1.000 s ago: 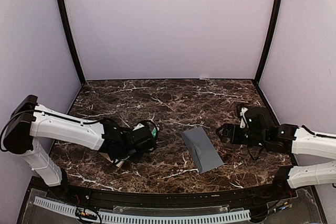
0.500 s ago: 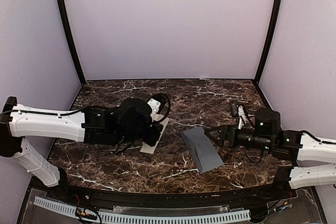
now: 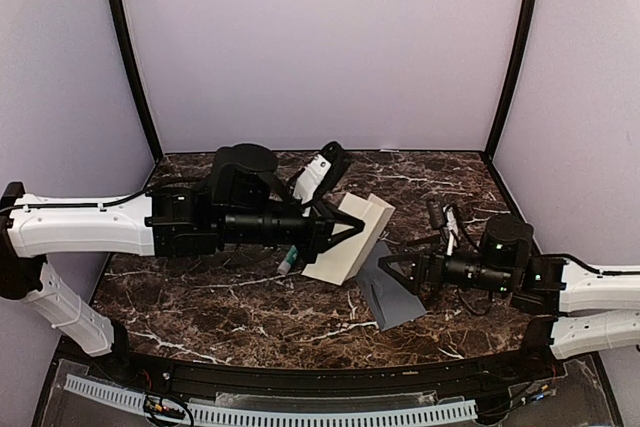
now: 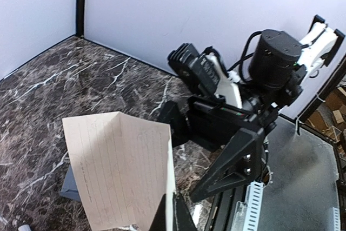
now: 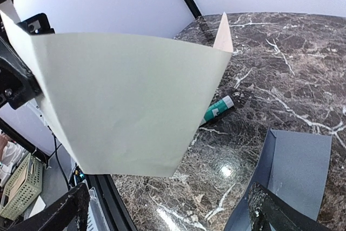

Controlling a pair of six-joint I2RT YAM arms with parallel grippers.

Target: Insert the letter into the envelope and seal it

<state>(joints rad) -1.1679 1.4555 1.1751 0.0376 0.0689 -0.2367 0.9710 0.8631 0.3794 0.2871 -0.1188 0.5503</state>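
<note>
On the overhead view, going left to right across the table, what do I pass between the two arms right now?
glue stick → letter → envelope

Dark marble table point(image 3: 250, 297) (white-veined), pale lilac walls point(image 3: 320, 47)

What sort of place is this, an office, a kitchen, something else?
Most likely a robot test booth in a lab: a left arm and right arm mounted at a marbled table, plain lilac walls closing it in on three sides, and a cable duct along the front edge.
</note>
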